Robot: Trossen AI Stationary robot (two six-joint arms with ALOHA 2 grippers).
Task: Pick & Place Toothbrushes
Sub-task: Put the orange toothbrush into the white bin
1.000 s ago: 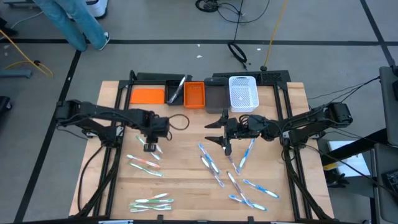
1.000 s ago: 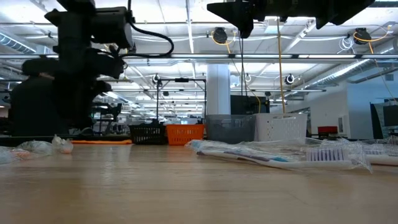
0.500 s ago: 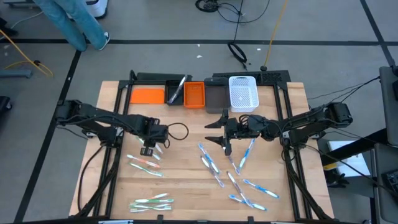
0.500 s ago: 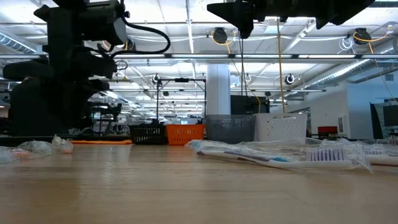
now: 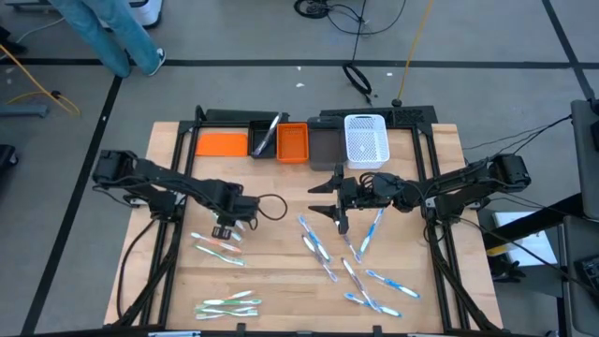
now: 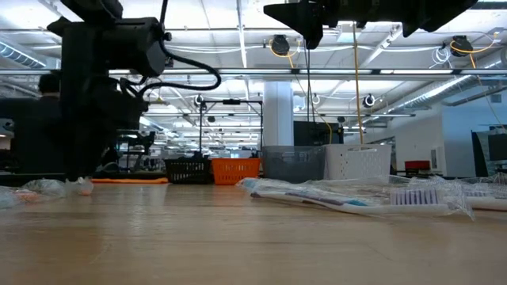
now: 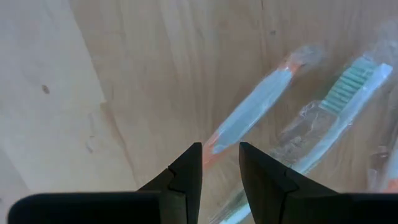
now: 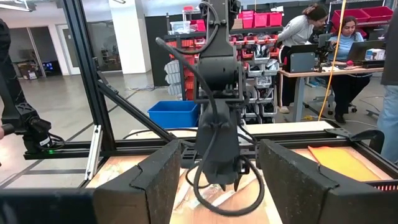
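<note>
Several wrapped toothbrushes lie flat on the wooden table. A left group [image 5: 217, 245] has orange and green accents, blue ones [image 5: 351, 262] lie to the right, and green ones [image 5: 229, 304] lie at the near edge. My left gripper [image 5: 223, 231] points straight down over the left group, open with a narrow gap. In the left wrist view its fingertips [image 7: 220, 149] stand just above the handle end of an orange-accented toothbrush [image 7: 252, 112], beside a green-bristled one [image 7: 339, 102]. My right gripper [image 5: 329, 201] waits level above the table's middle, open [image 8: 219, 180] with nothing between its fingers.
Along the far edge stand an orange tray [image 5: 222, 143], a black bin [image 5: 262, 139], an orange bin [image 5: 293, 142], a grey bin [image 5: 323, 148] and a white basket [image 5: 366, 140]. A black cable loop [image 5: 271, 206] hangs by my left wrist. People sit at desks beyond the table.
My left gripper has sunk toward the table and shifted a little toward the near edge, closing in on the left group of toothbrushes. The toothbrushes lie as before.
</note>
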